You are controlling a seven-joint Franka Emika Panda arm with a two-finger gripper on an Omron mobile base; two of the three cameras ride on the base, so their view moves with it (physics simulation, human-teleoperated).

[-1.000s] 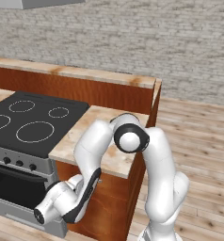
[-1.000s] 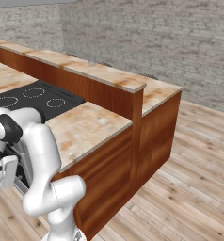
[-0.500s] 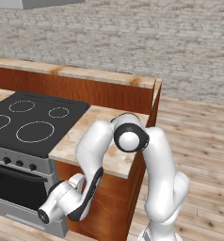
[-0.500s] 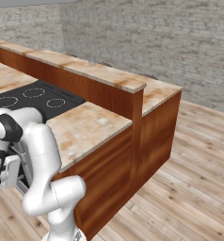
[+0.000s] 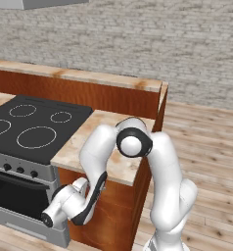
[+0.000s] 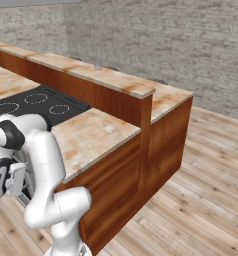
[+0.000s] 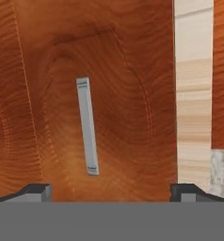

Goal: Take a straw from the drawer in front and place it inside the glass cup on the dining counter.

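- Seen through my hand camera, the reddish-brown wooden drawer front (image 7: pixel 123 94) fills most of the picture, with its slim silver bar handle (image 7: pixel 87 126) set on it.
- The handle's long axis runs nearly up and down in that view, leaning a little so its lower end sits further right than its upper end.
- It is a flat, narrow, pale grey strip with small darker marks at each end; the wood around it has a curved, ringed grain.
- The drawer is shut, so I cannot see any straw.
- My two-finger gripper (image 7: pixel 112 192) has its jaws spread as wide as they go, one dark tip low on either side of the handle, and it holds nothing.
- Right of the drawer front runs a pale plank strip of floor (image 7: pixel 194 94), with a small grey stone-like patch at its lower end.
- From the left base camera, the white arm folds down in front of the cabinet, beside a grey oven with a black cooktop (image 5: pixel 35 122).
- Behind stands the long beige marbled dining counter (image 5: pixel 89 76) with rust blotches, on a reddish-brown wood base.
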